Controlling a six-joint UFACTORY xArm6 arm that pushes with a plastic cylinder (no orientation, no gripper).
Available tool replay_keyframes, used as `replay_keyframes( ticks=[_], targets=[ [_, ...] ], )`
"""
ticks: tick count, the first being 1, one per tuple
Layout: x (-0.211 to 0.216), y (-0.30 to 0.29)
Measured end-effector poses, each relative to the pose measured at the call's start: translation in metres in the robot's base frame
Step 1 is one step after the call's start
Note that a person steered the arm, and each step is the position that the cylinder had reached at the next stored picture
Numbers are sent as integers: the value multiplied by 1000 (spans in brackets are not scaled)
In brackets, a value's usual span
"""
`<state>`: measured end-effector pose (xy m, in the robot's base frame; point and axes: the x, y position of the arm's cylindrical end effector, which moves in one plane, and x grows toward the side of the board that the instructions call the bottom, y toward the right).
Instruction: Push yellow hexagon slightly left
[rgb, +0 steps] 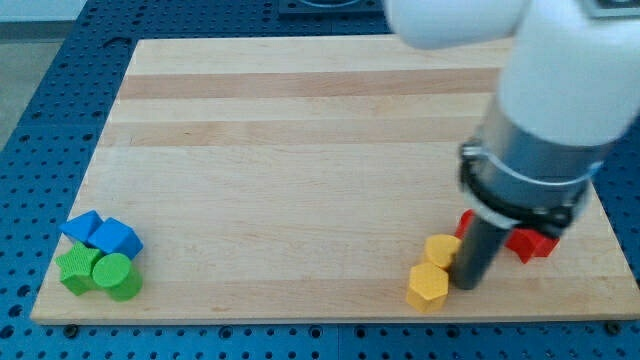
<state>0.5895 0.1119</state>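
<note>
Yellow hexagon (427, 286): near the worktop's (300, 170) bottom edge, toward the view's right
Tool: a plain rod without jaws, its tip (468, 284) just right of the hexagon
Second yellow block (442, 250): just above the hexagon, touching
Red blocks (530, 241): right of the rod, partly hidden
Far left: two blue blocks (103, 234) above two green blocks (98, 271)

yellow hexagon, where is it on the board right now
The yellow hexagon sits near the view's bottom edge, right of centre, touching another yellow block above it, with my tip just to its right.
</note>
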Motion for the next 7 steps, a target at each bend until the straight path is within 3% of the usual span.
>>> replay_keyframes(
  ticks=[1,2,3,4,5,6,7],
  targets=[
    [0,-44],
    [-5,-30],
    [-1,21],
    [29,32],
    [29,29],
    [29,13],
    [20,-54]
  ],
)
